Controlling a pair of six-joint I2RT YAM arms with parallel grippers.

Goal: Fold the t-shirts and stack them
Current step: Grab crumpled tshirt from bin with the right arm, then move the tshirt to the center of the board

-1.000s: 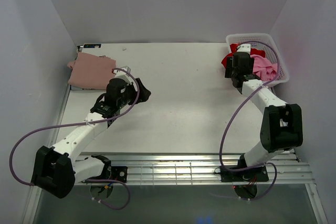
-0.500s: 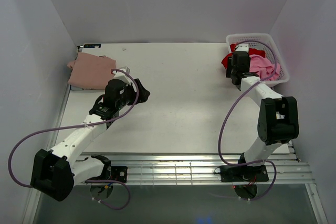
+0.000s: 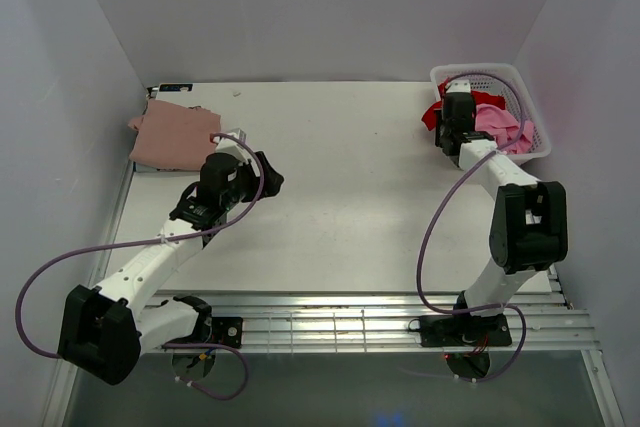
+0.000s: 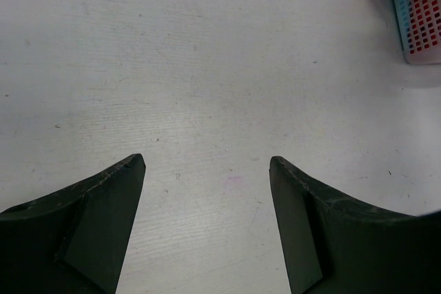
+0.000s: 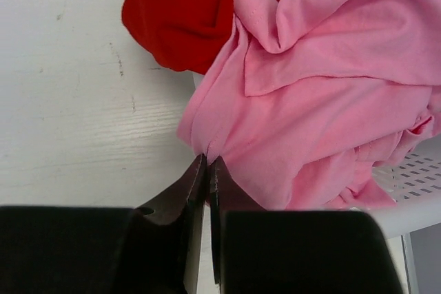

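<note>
A crumpled bright pink t-shirt spills over the near rim of the white latticed basket at the back right, with a red t-shirt beside it hanging out onto the table. My right gripper is shut, pinching a fold at the pink t-shirt's lower edge. In the top view that gripper reaches into the basket's left side. A dusty rose t-shirt lies folded at the back left corner. Right of it, my left gripper hovers over bare table, open and empty.
The basket's corner and a bit of red cloth show at the top right of the left wrist view. White walls close in the table on the left, back and right. A metal rail runs along the near edge by the arm bases.
My right gripper has gone from open to shut on the pink t-shirt's edge and reached further into the basket. The left arm has barely shifted.
</note>
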